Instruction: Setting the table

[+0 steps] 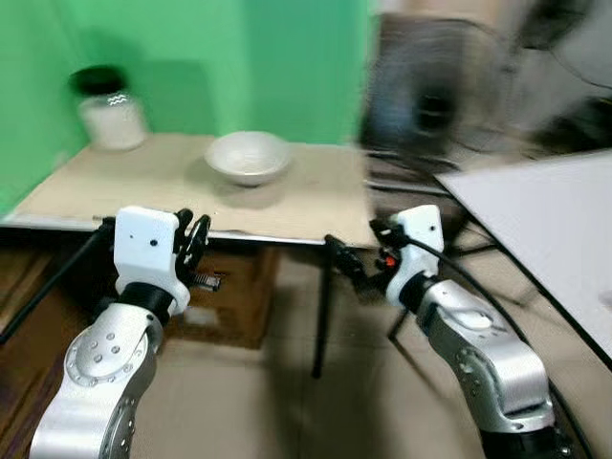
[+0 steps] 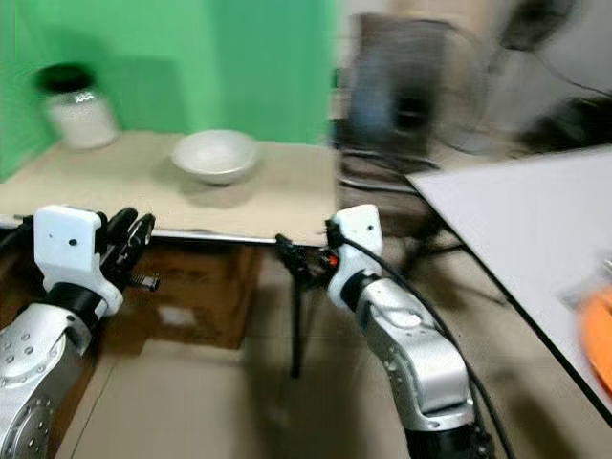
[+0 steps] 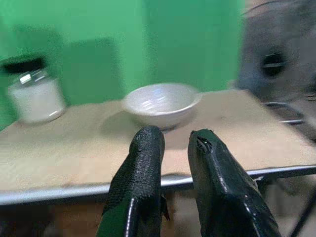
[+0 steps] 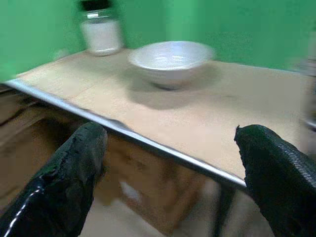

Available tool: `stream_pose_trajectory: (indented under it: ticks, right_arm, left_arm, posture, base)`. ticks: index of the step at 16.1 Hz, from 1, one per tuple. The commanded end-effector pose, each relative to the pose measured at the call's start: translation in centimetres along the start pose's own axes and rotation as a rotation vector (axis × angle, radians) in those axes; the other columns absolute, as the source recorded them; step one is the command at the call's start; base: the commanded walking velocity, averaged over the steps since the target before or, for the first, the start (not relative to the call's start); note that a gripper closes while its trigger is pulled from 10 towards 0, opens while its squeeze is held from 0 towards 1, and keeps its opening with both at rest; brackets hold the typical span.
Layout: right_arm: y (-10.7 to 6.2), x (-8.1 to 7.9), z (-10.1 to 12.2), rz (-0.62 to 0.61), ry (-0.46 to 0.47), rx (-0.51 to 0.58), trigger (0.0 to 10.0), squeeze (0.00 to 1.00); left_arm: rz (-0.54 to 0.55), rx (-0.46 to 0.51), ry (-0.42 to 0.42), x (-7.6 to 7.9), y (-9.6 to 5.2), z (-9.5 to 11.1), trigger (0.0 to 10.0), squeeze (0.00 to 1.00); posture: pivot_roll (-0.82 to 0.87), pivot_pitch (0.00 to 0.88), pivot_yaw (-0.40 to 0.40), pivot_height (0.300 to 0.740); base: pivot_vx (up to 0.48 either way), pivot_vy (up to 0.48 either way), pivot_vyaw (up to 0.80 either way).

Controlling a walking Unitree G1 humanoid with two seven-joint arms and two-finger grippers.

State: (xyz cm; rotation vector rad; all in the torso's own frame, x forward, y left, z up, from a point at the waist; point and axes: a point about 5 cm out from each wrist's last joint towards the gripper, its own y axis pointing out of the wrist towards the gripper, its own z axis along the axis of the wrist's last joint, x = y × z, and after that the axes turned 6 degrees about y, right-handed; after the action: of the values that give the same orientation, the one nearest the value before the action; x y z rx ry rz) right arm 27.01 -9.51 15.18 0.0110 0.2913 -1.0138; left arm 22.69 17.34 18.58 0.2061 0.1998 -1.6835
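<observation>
The approach step was judged to be in hand; nothing had yet been grasped. A white bowl [image 1: 248, 157] was located at upper centre of the left eye view, resting on the tan counter [image 1: 134, 186] against a green backdrop. A lidded jar [image 1: 111, 108] with white contents was seen at upper left, well apart from the bowl. The left end effector [image 3: 170, 148] was held short of the counter's near edge, its fingers nearly closed with a narrow gap, empty. The right end effector [image 4: 170, 163] was spread wide, also empty, in front of the counter edge. A second, white counter [image 1: 545, 220] occupied the right of the frame. The next move was judged to call for an advance, a raised arm and a grasp on the bowl's rim.
</observation>
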Motion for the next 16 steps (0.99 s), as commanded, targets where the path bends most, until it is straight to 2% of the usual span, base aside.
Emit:
stream_pose_trajectory:
  ticks: [1, 5, 10, 11, 12, 16]
  right_arm:
    - [0.3, -0.2, 0.2, 0.026, 0.011, 0.013, 10.0, 0.75]
    - [0.8, -0.7, 0.0, 0.072, 0.005, 0.009, 10.0, 0.75]
    - [1.1, -0.8, 0.1, 0.089, 0.02, 0.015, 10.0, 0.74]
    - [1.2, -0.6, 0.1, 0.078, 0.027, 0.022, 10.0, 0.74]
    - [1.2, -0.6, 0.1, 0.074, 0.029, 0.024, 10.0, 0.74]
    - [1.5, -0.2, 0.7, 0.031, 0.053, 0.055, 10.0, 0.75]
  left_arm:
    - [0.001, -0.001, 0.001, -0.1, -0.1, 0.1, 10.0, 0.0]
    - [0.006, 0.004, 0.009, -0.2, -0.4, 0.1, 10.0, 0.0]
    - [-0.011, -0.01, -0.005, 0.0, -0.6, -0.1, 10.0, 0.0]
    - [-0.028, -0.011, -0.046, 0.2, -0.6, -0.1, 10.0, 0.83]
    - [-0.03, -0.009, -0.053, 0.2, -0.6, -0.1, 10.0, 1.0]
    - [-0.021, -0.008, -0.043, 0.0, -0.4, 0.0, 10.0, 1.0]
  posture:
    - [0.04, 0.0, 0.003, 0.74]
    - [0.07, 0.0, -0.014, 0.74]
    - [0.06, 0.0, -0.012, 0.74]
    - [0.06, 0.0, -0.012, 0.74]
    - [0.06, 0.0, -0.012, 0.74]
    - [0.06, 0.0, -0.018, 0.74]
  base:
    - [0.307, 0.0, 0.8]
    - [0.307, 0.0, 0.78]
    - [0.307, 0.0, 0.0]
    - [0.311, 0.0, 0.0]
    - [0.337, 0.0, 0.0]
    - [0.361, 0.0, 0.0]
